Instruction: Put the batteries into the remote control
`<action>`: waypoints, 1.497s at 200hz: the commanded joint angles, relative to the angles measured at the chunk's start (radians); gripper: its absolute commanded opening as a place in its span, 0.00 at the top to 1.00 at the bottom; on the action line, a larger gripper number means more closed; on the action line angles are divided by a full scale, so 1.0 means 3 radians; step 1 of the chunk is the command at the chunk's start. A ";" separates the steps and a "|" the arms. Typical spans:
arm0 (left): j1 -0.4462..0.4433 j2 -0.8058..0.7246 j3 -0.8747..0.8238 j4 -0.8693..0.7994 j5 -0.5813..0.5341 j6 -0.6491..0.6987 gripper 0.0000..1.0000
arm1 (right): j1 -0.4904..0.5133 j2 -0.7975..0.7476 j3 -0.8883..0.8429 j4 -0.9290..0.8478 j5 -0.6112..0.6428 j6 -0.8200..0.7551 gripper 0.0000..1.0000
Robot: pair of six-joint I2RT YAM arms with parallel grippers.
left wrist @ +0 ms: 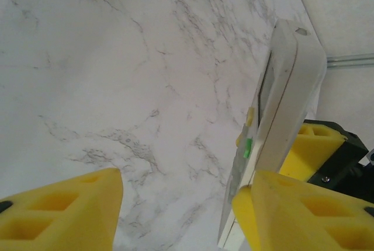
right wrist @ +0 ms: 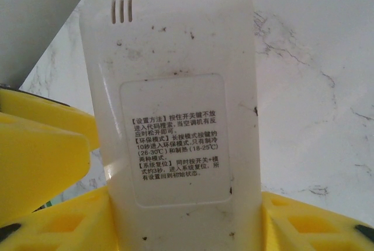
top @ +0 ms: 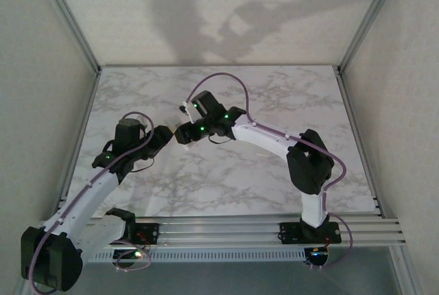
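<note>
Our right gripper [right wrist: 182, 219] pinches the white remote [right wrist: 175, 76], back toward its camera, seemingly unopened. Left gripper [left wrist: 178, 204] spread, remote just beside it. Opening step; next we need purchase on its back.

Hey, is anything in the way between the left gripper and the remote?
Nothing visible. The remote, held by the right gripper, stands inside the open left gripper, right beside one finger.
</note>
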 commanded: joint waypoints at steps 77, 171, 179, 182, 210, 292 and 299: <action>0.0090 -0.0381 0.0045 0.0282 0.0067 -0.0244 0.48 | 0.0036 -0.0010 0.0024 -0.0112 -0.0033 -0.0031 0.45; 0.0106 -0.0019 0.0058 0.0473 0.0200 -0.0253 0.65 | 0.0147 -0.0073 -0.0035 0.0187 -0.0400 0.0058 0.44; 0.0108 0.0004 0.0047 0.0479 0.0203 -0.0245 0.67 | 0.0158 -0.0073 -0.0037 0.0217 -0.0416 0.0078 0.44; 0.0107 0.0010 0.0041 0.0480 0.0202 -0.0244 0.67 | 0.0162 -0.0076 -0.0035 0.0227 -0.0424 0.0082 0.44; 0.0104 0.0017 0.0013 0.0472 0.0145 -0.0227 0.77 | 0.0193 -0.0080 -0.0016 0.0257 -0.0467 0.0109 0.44; -0.0003 0.0735 0.1183 -0.1510 -0.1105 0.1314 1.00 | -0.0129 -0.0986 -0.0757 0.0375 -0.0175 0.0277 0.16; -0.0078 0.0900 0.1310 -0.1696 -0.1156 0.1392 1.00 | -0.0210 -0.1102 -0.0888 0.0427 -0.0137 0.0330 0.14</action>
